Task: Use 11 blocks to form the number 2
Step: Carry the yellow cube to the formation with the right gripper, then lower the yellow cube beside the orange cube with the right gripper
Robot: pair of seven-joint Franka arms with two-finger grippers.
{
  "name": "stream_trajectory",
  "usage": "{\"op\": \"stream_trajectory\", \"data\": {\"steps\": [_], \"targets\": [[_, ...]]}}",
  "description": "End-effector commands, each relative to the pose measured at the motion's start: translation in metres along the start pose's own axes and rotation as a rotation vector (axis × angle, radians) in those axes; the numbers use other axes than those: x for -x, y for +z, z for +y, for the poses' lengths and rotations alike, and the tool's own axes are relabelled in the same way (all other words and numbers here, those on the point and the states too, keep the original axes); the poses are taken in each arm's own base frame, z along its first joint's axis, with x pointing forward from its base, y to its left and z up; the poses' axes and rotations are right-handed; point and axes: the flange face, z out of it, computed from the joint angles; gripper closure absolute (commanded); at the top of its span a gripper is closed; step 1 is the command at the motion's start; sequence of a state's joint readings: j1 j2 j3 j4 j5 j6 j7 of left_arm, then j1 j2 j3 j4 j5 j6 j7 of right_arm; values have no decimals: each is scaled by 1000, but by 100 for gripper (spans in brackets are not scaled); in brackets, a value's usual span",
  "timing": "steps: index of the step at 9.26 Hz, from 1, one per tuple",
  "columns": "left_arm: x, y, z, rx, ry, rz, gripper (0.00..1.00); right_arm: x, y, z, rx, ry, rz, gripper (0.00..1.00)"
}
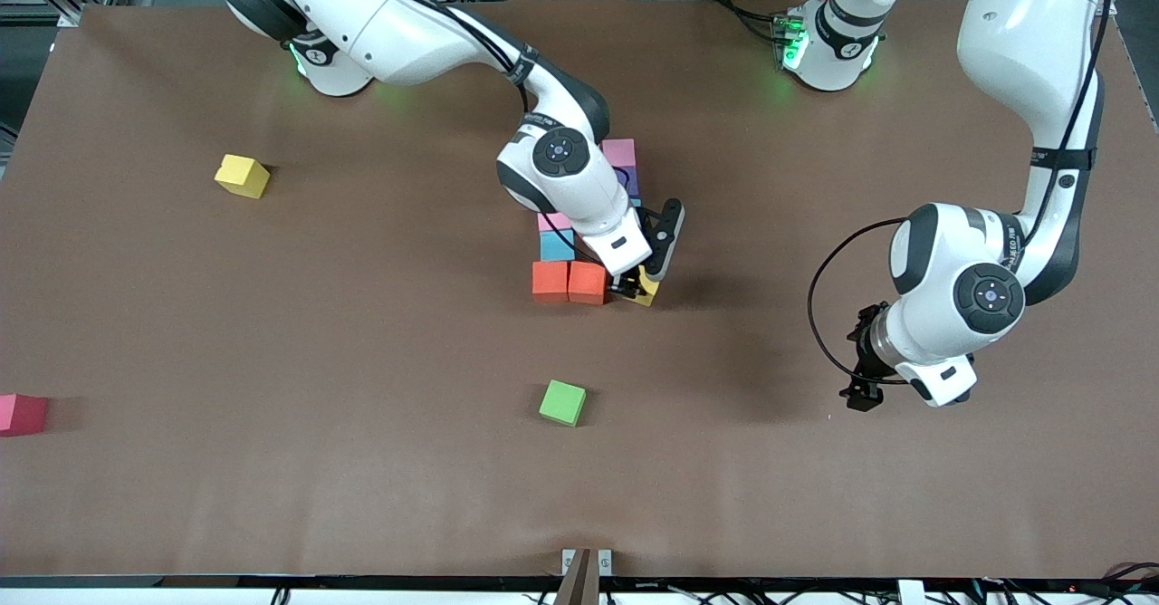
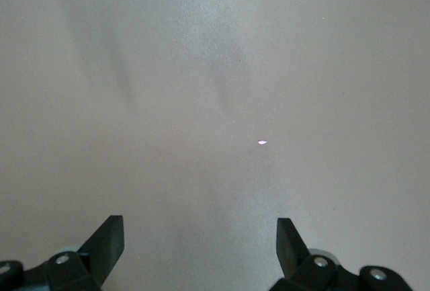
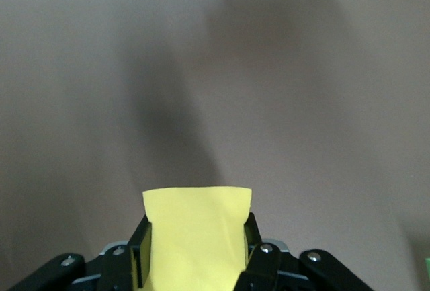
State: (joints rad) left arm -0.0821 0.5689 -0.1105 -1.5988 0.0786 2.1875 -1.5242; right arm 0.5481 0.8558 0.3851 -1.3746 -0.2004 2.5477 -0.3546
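At the lower left edge of the front frame a lone pink-red cube point(image 1: 22, 414) is sitting on the brown table point(image 1: 272, 496), partly cut by the frame's border. Lower centre, a single green cube point(image 1: 562, 402) is lying by itself, well apart from the others.

At the right of the frame the left pincer point(image 1: 862, 388) is hovering over bare table toward the left arm's end, its jaws standing wide apart with nothing between them; that arm is waiting.

In the middle of the frame the number 2 is taking shape. Its nearest row is showing two orange-red cubes point(image 1: 569, 281) touching side by side, and just beside them the right pincer point(image 1: 634, 290) is clamping a yellow cube point(image 1: 647, 288) well above the table near the end of that row; the right wrist view is showing its fingers point(image 3: 250, 234) pressing on both sides of the yellow cube point(image 3: 196, 234). This cube is not touching the table.

Above that row one light blue cube point(image 1: 556, 245) and one pink cube point(image 1: 552, 222) are peeking out. The right arm's wrist point(image 1: 579, 193) is standing in the way, hiding most of the digit. Higher still, another pink cube point(image 1: 619, 151) and a purple cube point(image 1: 628, 181) under it are showing.

At the upper left a second yellow cube point(image 1: 242, 175) is resting alone, toward the right arm's end.
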Motion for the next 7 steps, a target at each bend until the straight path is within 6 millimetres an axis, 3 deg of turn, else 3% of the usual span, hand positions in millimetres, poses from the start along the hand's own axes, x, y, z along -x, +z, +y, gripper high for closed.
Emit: {"op": "stream_trajectory", "data": {"steps": [1,2,7], "targets": [[0,-3,0,-7,6,16,0,4,22,-7,-24,-84,71,100],[0,-4,0,-5,6,16,0,13,35,-13,-41,-87,62,100],[7,-2,1,-8,10,11,0,36,45,-4,-102,-63,20,100]]}}
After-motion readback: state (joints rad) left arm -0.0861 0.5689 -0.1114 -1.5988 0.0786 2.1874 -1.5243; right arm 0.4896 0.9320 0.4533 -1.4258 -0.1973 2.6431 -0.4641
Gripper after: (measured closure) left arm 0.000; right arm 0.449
